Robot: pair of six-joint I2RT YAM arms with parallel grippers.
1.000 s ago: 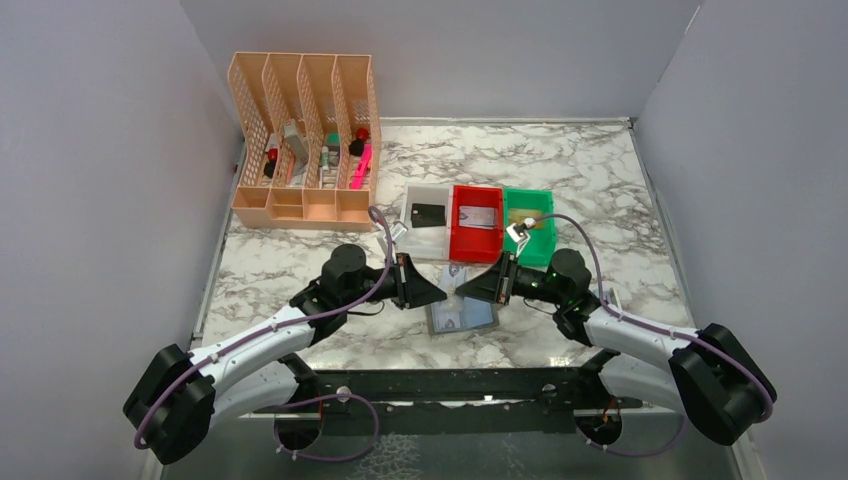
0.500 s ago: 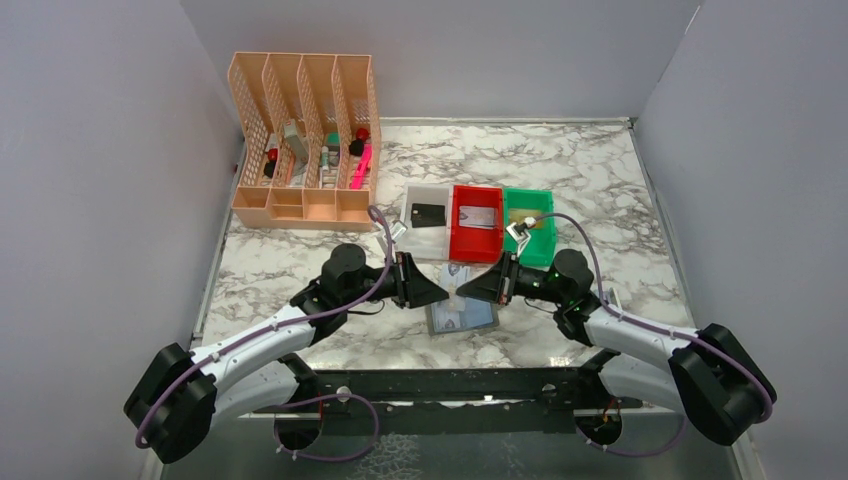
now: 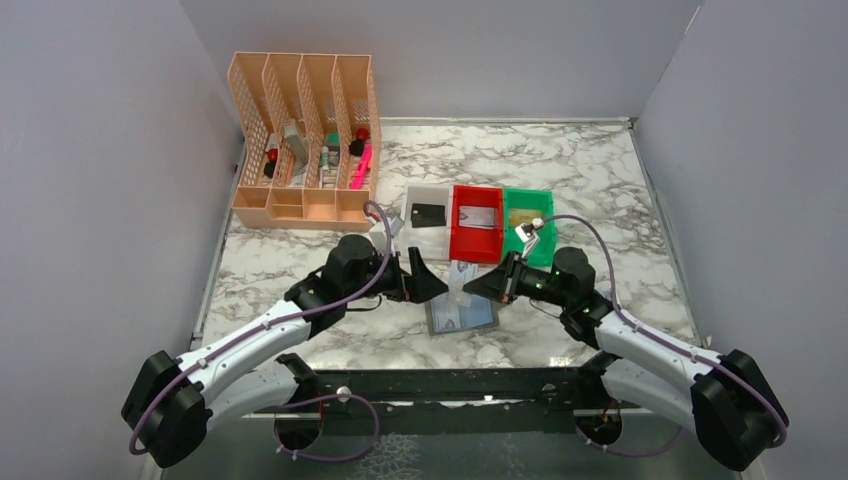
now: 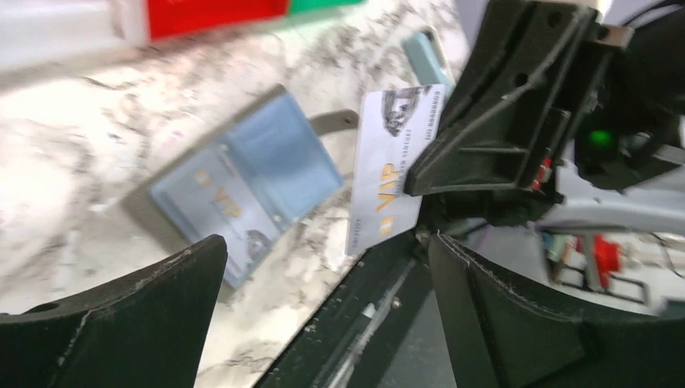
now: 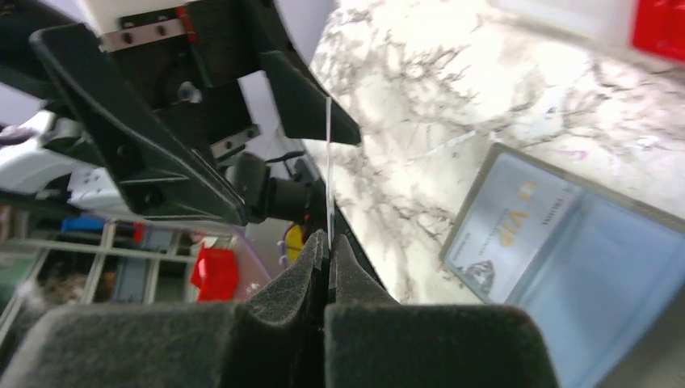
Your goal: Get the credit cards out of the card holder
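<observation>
The right gripper point(image 5: 327, 257) is pinched tight on the lower edge of a silvery-white card point(image 4: 386, 171), which stands upright and edge-on between its dark, matte foam pads point(image 5: 300, 279). The card is thin, glossy plastic with gold "VIP" lettering and a small printed emblem. Facing it from the left, the left gripper point(image 3: 431, 279) is spread wide – its two black, wedge-shaped fingers point(image 4: 121, 319) flank the card without touching it.

Just below and nearer than the raised card, the card holder point(image 3: 462, 318) lies open and flat on the white-and-grey marbled table point(image 3: 600, 180). It has a blue-grey body, a grey rim and smooth light-blue pockets. One pocket holds another pale VIP card point(image 5: 507, 228).

Just beyond the grippers three small plastic bins stand side by side, touching: a white bin point(image 3: 424, 246) with a black card point(image 3: 428, 213), a red bin point(image 3: 476, 251) with a silvery card point(image 3: 479, 216), and a green bin point(image 3: 528, 192) with a gold card point(image 3: 520, 217).
</observation>
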